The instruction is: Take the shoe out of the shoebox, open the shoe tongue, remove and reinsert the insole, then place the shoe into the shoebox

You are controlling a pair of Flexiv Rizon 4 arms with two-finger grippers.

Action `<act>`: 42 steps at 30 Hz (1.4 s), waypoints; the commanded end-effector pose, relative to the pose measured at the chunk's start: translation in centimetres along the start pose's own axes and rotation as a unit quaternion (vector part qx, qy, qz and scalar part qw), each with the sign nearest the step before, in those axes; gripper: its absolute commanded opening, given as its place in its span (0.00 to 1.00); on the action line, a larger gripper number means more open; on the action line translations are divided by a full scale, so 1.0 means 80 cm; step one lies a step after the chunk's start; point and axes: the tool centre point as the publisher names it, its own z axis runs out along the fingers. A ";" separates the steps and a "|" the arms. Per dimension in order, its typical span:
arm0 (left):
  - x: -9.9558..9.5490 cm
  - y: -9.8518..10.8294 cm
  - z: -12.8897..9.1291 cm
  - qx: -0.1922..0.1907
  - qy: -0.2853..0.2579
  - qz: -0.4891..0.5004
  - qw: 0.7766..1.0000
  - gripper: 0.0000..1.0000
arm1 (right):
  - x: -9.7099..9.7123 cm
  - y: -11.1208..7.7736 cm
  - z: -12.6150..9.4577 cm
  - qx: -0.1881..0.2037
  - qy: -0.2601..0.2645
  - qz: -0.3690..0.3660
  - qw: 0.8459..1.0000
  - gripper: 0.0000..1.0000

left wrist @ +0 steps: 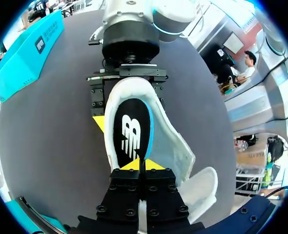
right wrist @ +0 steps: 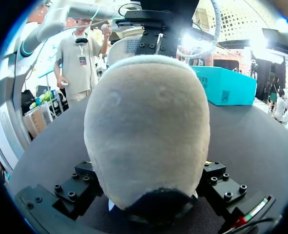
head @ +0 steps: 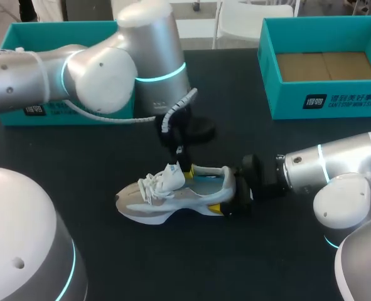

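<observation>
Our right jaws clamp the shoe [head: 172, 199] by its heel. Our left jaws are closed, tips down in the shoe's opening on the black insole [left wrist: 131, 129]; can't tell if we pinch it. Shoe sits upright on the tabletop [head: 191, 263]. Well beyond the shoe: left shoebox [head: 47, 28] & right shoebox [head: 326, 103].

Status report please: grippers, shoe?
Right gripper shut on heel of grey-and-white sneaker. Left gripper shut, tips at black insole. Sneaker upright on black table. Open teal shoebox apart.
</observation>
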 end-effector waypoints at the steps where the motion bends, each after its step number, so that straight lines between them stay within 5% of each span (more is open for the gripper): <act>1: 0.013 0.014 -0.019 0.016 -0.004 0.002 1.000 0.00 | -0.001 -0.002 0.006 0.002 0.000 0.000 1.000 0.00; 10: 0.018 0.003 -0.037 0.031 -0.013 0.007 0.999 0.00 | -0.001 -0.002 0.006 0.002 0.000 0.000 1.000 0.00; 18: 0.015 -0.040 -0.062 0.064 -0.026 0.019 0.997 0.00 | -0.001 -0.002 0.006 0.002 0.000 0.000 1.000 0.00; 25: 0.020 -0.074 -0.061 0.081 -0.018 0.036 0.996 0.00 | -0.001 -0.002 0.006 0.002 0.000 0.000 1.000 0.00; 34: 0.040 -0.076 -0.050 0.106 -0.059 0.072 0.990 0.00 | -0.001 -0.002 0.006 0.002 0.000 0.000 1.000 0.00; 36: 0.047 -0.074 -0.049 0.111 -0.080 0.084 0.987 0.31 | -0.001 -0.002 0.006 0.002 0.000 0.000 1.000 0.00; 42: 0.056 -0.071 -0.044 0.122 -0.114 0.089 0.982 0.27 | -0.001 -0.002 0.006 0.002 0.000 0.000 1.000 0.00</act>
